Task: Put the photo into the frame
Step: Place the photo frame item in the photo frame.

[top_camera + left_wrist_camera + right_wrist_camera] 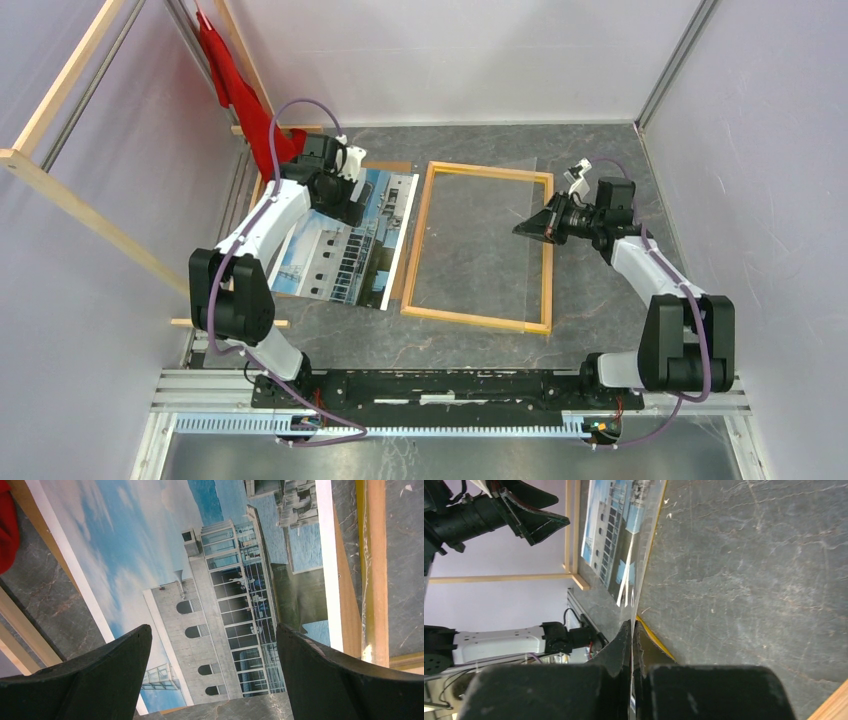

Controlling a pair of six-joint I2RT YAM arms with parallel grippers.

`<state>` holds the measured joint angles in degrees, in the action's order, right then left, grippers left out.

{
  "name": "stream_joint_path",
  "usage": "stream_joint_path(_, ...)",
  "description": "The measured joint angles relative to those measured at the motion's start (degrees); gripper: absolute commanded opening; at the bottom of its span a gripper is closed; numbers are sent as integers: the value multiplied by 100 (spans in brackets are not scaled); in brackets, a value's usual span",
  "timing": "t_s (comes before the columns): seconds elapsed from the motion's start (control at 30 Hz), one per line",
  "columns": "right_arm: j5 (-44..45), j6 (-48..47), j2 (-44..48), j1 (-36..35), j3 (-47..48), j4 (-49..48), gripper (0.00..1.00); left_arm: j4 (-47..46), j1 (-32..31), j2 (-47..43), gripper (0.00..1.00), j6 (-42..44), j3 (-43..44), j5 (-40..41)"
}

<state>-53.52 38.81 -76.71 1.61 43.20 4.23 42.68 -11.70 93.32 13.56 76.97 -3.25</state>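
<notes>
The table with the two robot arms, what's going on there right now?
The right gripper is shut on the edge of a clear sheet, holding it over the frame, which lies flat on the table. The left gripper hovers open above the photo. The photo lies picture side up just left of the frame, not yet inside it, and nothing is gripping it.
</notes>
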Motion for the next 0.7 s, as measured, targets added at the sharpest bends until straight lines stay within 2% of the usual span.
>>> stream_joint_path(0.43,337,-765,-922,0,249,361,0,-15,0,-92,100,101,-367,-31)
stream_joint_path(0.7,531,-1045,-1038,22,518,503,0,-22,0,-155,100,262,-389,-33)
